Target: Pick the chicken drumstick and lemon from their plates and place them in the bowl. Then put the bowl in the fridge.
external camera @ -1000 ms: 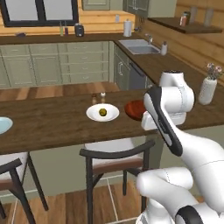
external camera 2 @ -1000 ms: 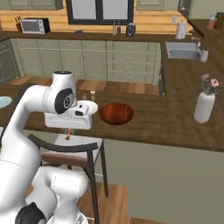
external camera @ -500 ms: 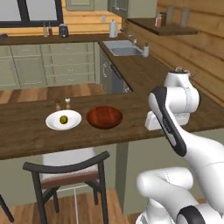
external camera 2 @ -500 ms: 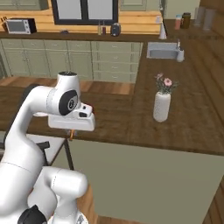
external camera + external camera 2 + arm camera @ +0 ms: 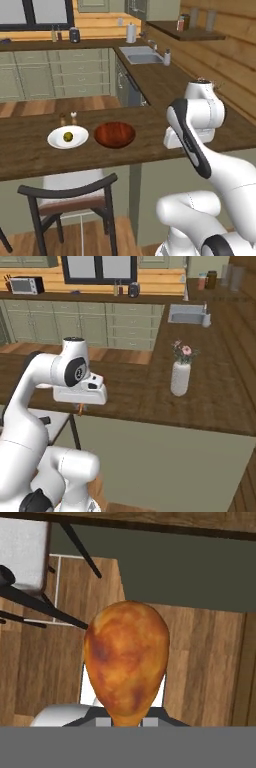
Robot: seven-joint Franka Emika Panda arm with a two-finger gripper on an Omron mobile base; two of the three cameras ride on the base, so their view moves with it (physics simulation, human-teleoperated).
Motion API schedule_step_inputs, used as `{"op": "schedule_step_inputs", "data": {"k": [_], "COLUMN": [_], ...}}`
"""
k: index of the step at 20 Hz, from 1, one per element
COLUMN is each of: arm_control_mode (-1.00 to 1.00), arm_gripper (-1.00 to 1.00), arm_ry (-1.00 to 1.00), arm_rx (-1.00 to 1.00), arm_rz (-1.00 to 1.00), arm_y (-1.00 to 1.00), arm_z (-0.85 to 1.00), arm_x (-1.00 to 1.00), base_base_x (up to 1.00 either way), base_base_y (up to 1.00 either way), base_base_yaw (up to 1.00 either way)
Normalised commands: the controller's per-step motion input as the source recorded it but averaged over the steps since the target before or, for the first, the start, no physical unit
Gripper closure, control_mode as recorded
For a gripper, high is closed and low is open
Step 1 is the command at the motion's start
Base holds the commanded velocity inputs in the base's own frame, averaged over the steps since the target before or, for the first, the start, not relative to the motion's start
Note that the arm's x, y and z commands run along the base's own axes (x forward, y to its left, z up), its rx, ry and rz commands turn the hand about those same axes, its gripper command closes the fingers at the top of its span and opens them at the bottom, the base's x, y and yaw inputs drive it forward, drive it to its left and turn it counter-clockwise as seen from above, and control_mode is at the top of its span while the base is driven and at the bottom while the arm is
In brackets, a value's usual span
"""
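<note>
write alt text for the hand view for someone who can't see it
A golden-brown chicken drumstick hangs in the shut gripper, thick end toward the camera, filling the middle of the frame. Beyond it are a wooden floor, part of a dark-framed chair and a grey-green panel under a wooden counter edge.

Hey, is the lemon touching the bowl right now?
Apart. In the left base view the lemon sits on its white plate, and bare counter separates that plate from the bowl.
</note>
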Motion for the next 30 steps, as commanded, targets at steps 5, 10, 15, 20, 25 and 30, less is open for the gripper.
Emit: {"op": "schedule_step_inputs", "data": {"k": [5,10,15,20,25,30], "arm_control_mode": [1.00,1.00,1.00,1.00,1.00,1.00], "arm_gripper": [1.00,1.00,1.00,1.00,1.00,1.00], "arm_ry": [0.00,0.00,0.00,0.00,0.00,0.00], "arm_rx": [0.00,0.00,0.00,0.00,0.00,0.00], "arm_rz": [0.00,0.00,0.00,0.00,0.00,0.00], "arm_y": [0.00,0.00,0.00,0.00,0.00,0.00], "arm_z": [0.00,0.00,0.00,0.00,0.00,0.00], "arm_x": [0.00,0.00,0.00,0.00,0.00,0.00], "base_base_x": [0.17,0.52,0.65,0.42,0.02,0.06], "base_base_y": [-0.59,0.53,0.12,0.11,0.38,0.15], "base_base_yaw": [0.00,0.00,0.07,0.06,0.04,0.25]}}
